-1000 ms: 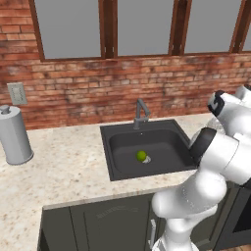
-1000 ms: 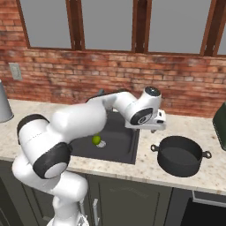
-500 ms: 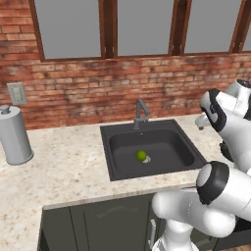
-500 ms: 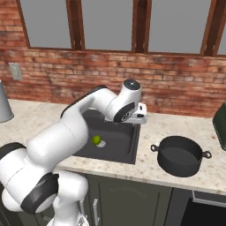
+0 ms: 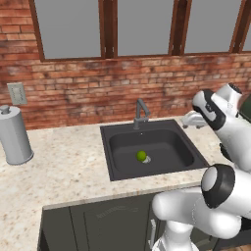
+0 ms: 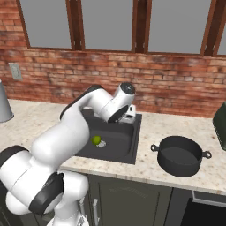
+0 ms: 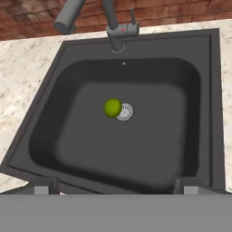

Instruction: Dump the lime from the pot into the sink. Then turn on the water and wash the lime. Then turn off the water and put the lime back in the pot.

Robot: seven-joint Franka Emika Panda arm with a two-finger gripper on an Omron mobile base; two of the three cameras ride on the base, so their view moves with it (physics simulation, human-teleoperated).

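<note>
A small green lime [image 7: 113,108] rests on the floor of the black sink [image 7: 50,104], just beside the round silver drain [image 7: 124,112], likely so it can be washed. The grey faucet [image 5: 140,112] stands at the sink's back edge; no water shows. The robot's claw [image 5: 186,120] hovers at the sink's right edge, fingers wide apart, holding nothing. The dark pot [image 6: 180,154] sits empty right of the sink on a speckled stone tabletop [image 5: 68,166], below a brick wall [image 5: 88,93] with windows.

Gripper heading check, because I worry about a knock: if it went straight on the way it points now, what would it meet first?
Probably the sink floor near the drain, with the lime beside that line. The open gripper looks down into the basin; depth is unclear.
</note>
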